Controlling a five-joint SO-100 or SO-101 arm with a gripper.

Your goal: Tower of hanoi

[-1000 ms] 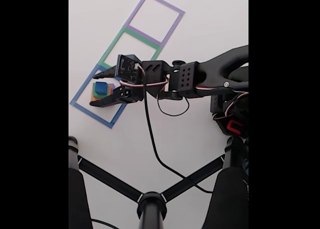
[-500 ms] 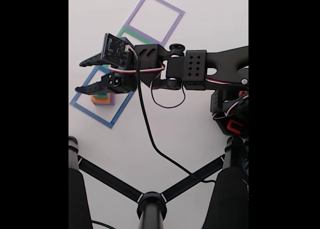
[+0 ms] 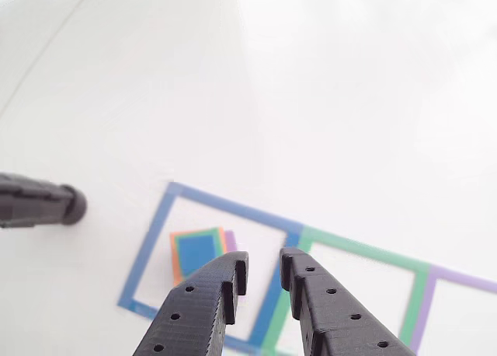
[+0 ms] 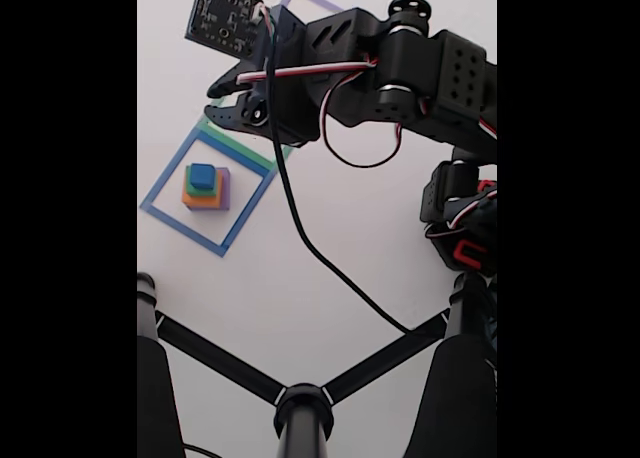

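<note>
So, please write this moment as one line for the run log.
gripper: open, empty, raised | tower of hanoi: blue on green, orange, purple, stacked in blue taped square | contact: none

No writing, label, brand, number or sign can be read in either view; the small circuit board on the arm carries marks too small and blurred to make out; the blocks, the taped squares and the table are plain and unlettered.
</note>
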